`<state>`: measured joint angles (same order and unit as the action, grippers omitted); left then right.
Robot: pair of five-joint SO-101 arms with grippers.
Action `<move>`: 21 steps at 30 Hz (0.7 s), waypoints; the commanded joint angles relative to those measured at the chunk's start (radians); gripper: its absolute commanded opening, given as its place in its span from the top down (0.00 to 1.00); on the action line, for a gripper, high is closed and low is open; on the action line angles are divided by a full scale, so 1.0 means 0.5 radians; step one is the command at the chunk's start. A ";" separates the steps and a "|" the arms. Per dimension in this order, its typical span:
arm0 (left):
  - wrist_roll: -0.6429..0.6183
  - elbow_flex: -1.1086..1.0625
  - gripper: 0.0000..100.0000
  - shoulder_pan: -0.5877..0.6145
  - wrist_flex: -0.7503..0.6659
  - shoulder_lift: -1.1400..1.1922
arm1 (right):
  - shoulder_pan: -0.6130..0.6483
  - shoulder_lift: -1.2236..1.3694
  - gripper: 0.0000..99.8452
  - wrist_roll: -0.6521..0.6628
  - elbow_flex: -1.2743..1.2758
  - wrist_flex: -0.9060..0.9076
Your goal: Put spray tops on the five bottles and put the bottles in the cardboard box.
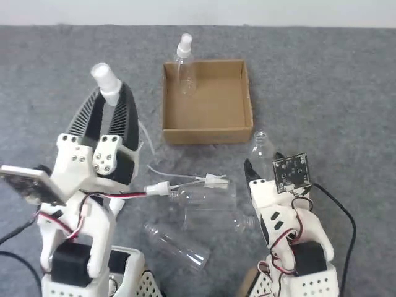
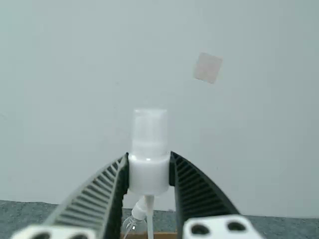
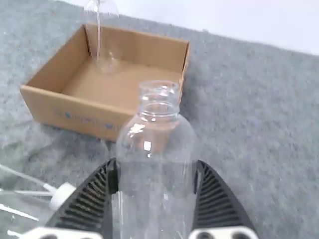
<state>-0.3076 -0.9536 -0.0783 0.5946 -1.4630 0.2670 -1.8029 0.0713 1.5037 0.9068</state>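
Counter [image 1: 334, 86]: grey, felt-like cover.
Brown cardboard box [image 1: 207, 133]: open, with one upright capped clear bottle [image 1: 184, 68] in a corner.
Left hand [image 1: 112, 99]: raised, clenched on white spray top [image 1: 105, 79].
Right hand [image 3: 155, 172]: grasping clear open-necked plastic bottle [image 3: 155, 134] near the box.
Loose clear bottles [image 1: 210, 195]: lying between the arms.

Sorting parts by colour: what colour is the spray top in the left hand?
The spray top is white; it shows best in the left wrist view.

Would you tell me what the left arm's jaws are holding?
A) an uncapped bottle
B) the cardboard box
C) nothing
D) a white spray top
D: the left wrist view shows the jaws shut on the white spray top, its tube hanging below.
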 commanded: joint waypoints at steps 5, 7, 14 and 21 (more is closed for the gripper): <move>-0.012 0.026 0.99 -0.193 -0.153 -0.028 | 0.060 -0.023 0.98 0.000 0.086 -0.241; -0.012 0.026 0.99 -0.196 -0.193 -0.025 | 0.133 -0.023 0.98 0.000 0.132 -0.302; -0.018 -0.017 0.99 -0.199 -0.150 -0.037 | 0.379 -0.023 0.98 0.003 0.230 -0.428; -0.144 -0.081 0.99 -0.181 -0.153 -0.037 | 0.582 -0.023 0.98 0.009 0.242 -0.437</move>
<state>-0.3537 -1.0058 -0.1734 0.5347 -1.4645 0.5109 -1.8029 0.0713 1.6341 0.7104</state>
